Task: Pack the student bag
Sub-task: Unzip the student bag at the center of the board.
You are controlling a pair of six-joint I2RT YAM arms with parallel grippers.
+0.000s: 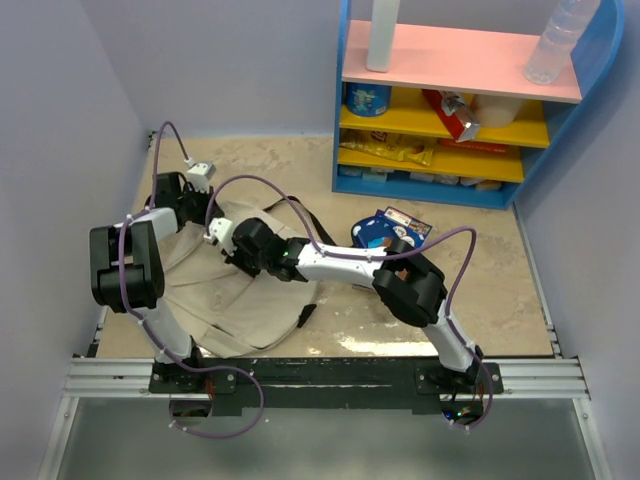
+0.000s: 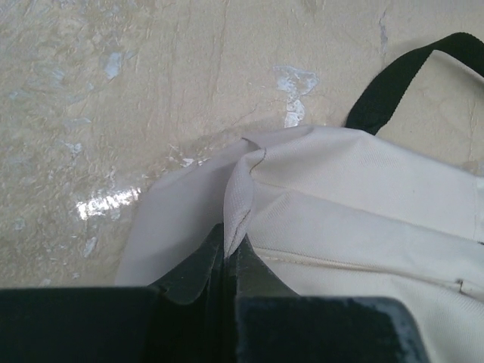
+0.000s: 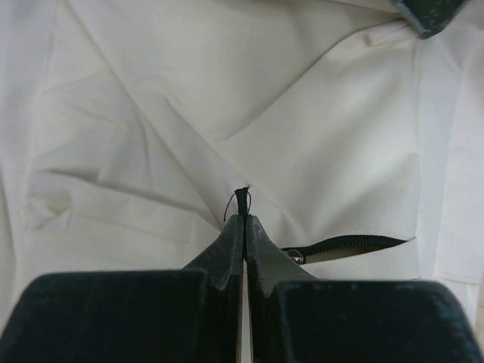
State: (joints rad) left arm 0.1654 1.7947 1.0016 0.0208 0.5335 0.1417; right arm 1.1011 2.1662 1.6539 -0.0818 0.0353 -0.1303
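The student bag (image 1: 215, 295) is a cream canvas backpack lying flat on the table's left side under both arms. My left gripper (image 1: 190, 210) is at the bag's far left edge; in the left wrist view it (image 2: 227, 246) is shut on a pinched fold of the bag's cloth (image 2: 238, 197). My right gripper (image 1: 232, 258) is over the bag's upper middle; in the right wrist view it (image 3: 243, 219) is shut on a black zipper pull cord (image 3: 242, 198). The dark zipper (image 3: 344, 243) runs to the right, slightly parted. A black strap (image 2: 393, 83) lies past the fold.
A blue snack packet (image 1: 388, 229) lies on the table right of the bag. A blue shelf unit (image 1: 450, 100) with yellow and pink shelves stands at the back right, holding packets and bottles. Walls close in the left and right sides.
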